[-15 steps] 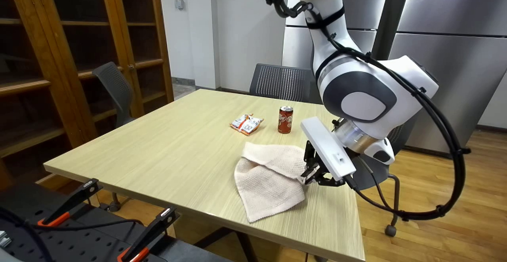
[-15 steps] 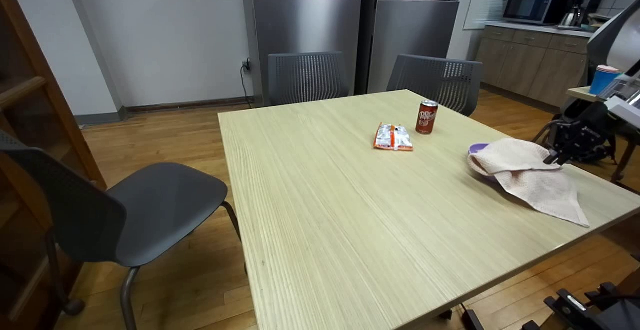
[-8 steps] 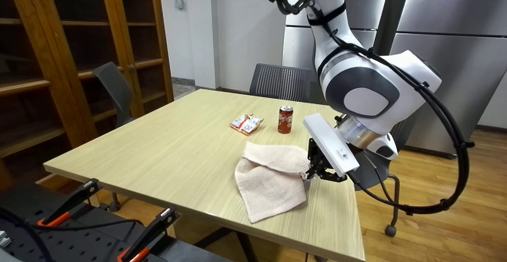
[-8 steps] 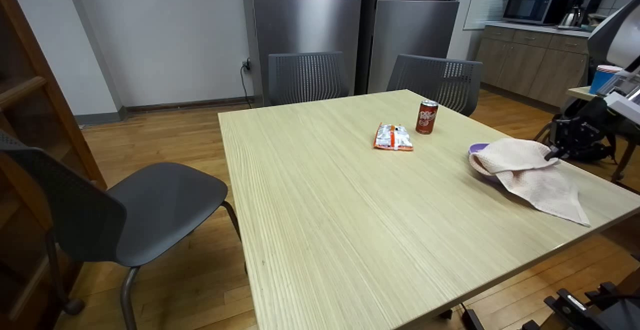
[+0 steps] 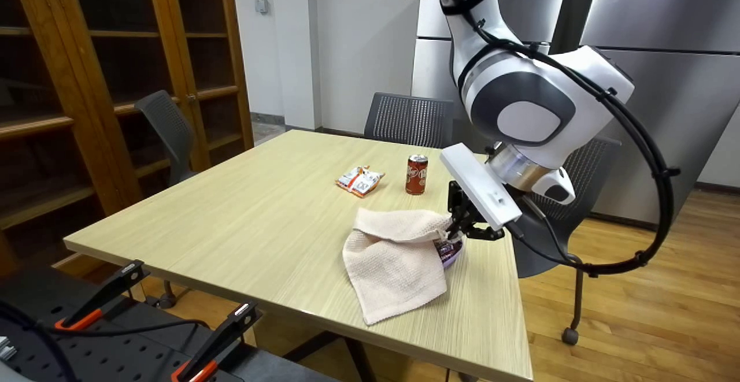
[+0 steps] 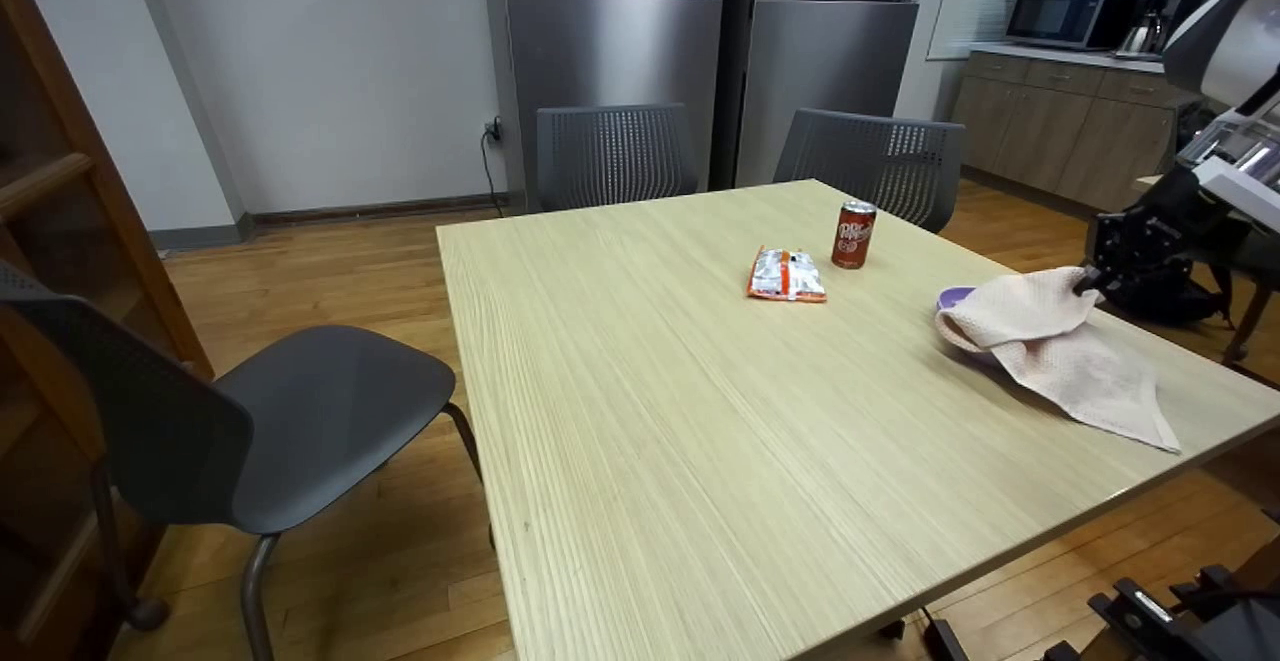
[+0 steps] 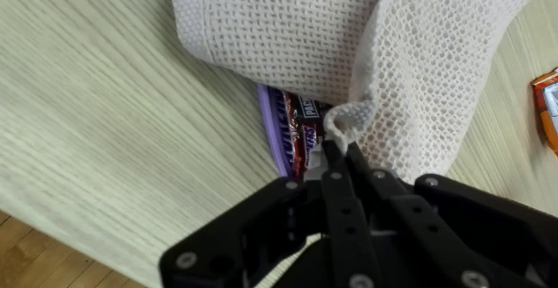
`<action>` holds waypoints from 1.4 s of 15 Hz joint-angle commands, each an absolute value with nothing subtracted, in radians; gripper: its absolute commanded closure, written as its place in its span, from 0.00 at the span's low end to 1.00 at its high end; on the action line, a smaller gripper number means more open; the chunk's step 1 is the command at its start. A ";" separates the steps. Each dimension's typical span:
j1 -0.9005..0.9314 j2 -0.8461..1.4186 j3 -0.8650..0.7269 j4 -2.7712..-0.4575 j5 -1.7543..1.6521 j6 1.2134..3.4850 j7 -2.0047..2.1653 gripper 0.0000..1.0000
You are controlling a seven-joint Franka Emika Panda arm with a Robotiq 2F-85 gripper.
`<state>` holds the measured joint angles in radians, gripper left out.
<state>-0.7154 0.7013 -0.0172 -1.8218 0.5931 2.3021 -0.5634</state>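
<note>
In an exterior view, the gripper (image 5: 453, 232) reaches in from the right, its jaws drawn almost fully together on the edge of a pale pink cloth (image 5: 399, 272) lying over the right side of a light wooden table (image 5: 231, 214). A purple bowl (image 5: 454, 259), mostly covered by the cloth, shows just below the jaws. Farther back, a red soda can (image 5: 416, 175) stands upright, with a silver-and-orange packet (image 5: 361, 181) lying to its left; a wooden cabinet (image 5: 78, 64) occupies the far left. In an exterior view, the cloth (image 6: 1035, 326) drapes over the bowl, one corner spread on the tabletop toward the near side and the bowl's rim showing at the far left; a grey chair (image 6: 330, 411) stands left of the table, and steel refrigerators (image 6: 610, 71) rise at the far side. In the wrist view, the two fingertips (image 7: 334, 159) pinch a narrow fold of the cloth; left of this fold, dark lettered wrappers (image 7: 308, 127) lie in the bowl, and part of the packet appears at the right.
</note>
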 commanded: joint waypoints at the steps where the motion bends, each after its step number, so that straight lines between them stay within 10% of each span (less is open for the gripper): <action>1: -0.700 0.667 -0.020 -1.820 0.574 2.263 -0.534 0.99; 21: -0.648 0.693 -0.050 -1.621 0.576 2.162 -0.323 0.99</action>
<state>-0.6687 0.6820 -0.0301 -1.6739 0.5920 2.2059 -0.3794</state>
